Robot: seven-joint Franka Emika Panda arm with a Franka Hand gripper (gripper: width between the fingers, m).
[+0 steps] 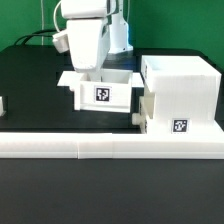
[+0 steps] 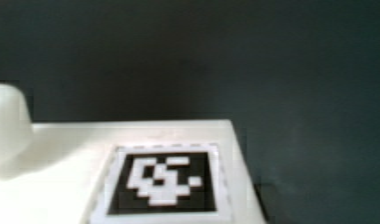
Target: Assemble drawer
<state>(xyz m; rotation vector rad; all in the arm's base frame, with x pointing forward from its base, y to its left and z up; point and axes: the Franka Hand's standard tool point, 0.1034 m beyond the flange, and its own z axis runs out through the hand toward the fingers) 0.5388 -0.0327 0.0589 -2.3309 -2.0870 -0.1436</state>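
Observation:
A white open tray (image 1: 100, 88) with a black-and-white tag on its front face is held up above the black table by my gripper. The large boxy casing (image 1: 180, 92), also tagged, stands just to its right in the exterior view, close to the tray's side. My gripper (image 1: 86, 66) hangs directly over the tray's back left part, with its fingertips gripping the tray's rim and hidden there. The wrist view shows a white tagged surface (image 2: 166, 180) close below and a blurred white lump (image 2: 6, 120) at the edge. It shows no fingers clearly.
A long low white border wall (image 1: 100, 146) runs along the front of the table, touching the casing's base. A small white piece (image 1: 2, 104) shows at the exterior view's left edge. The black table (image 1: 35, 90) lies bare between it and the tray.

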